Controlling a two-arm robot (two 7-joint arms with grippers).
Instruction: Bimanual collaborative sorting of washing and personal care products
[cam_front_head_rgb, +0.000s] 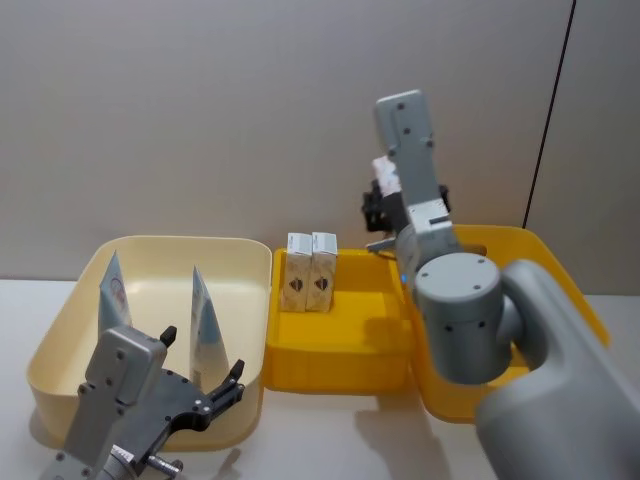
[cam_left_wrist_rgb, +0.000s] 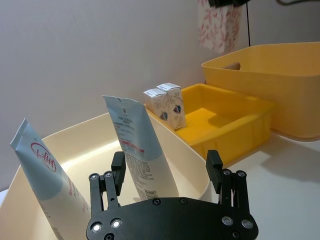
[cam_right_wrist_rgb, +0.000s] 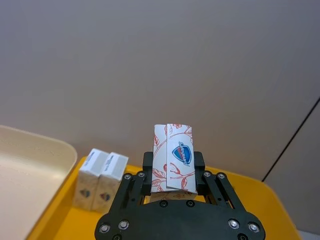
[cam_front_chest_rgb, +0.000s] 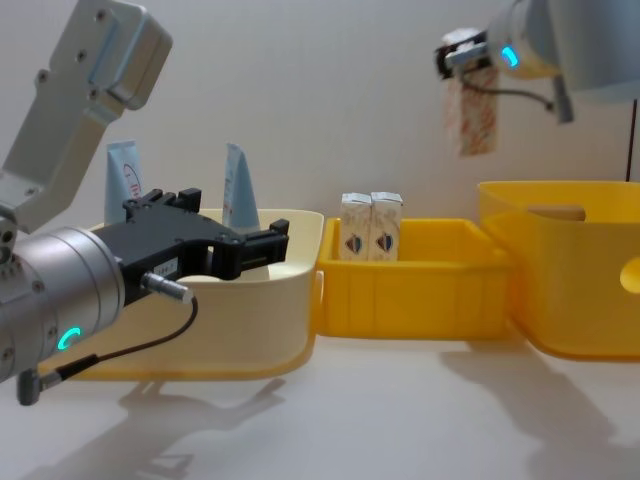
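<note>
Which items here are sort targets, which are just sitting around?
Job: tubes in cream bin; paired cartons in yellow tray; raised carton in right end effector.
Just there: cream bin, yellow tray, tall yellow bin; left end effector open, empty.

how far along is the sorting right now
Done: two tubes stand in the cream bin, two cartons side by side in the yellow tray. In hand: the right gripper holds a third carton raised above that tray. To do: setting it down; the left gripper hangs open by the cream bin, empty.
</note>
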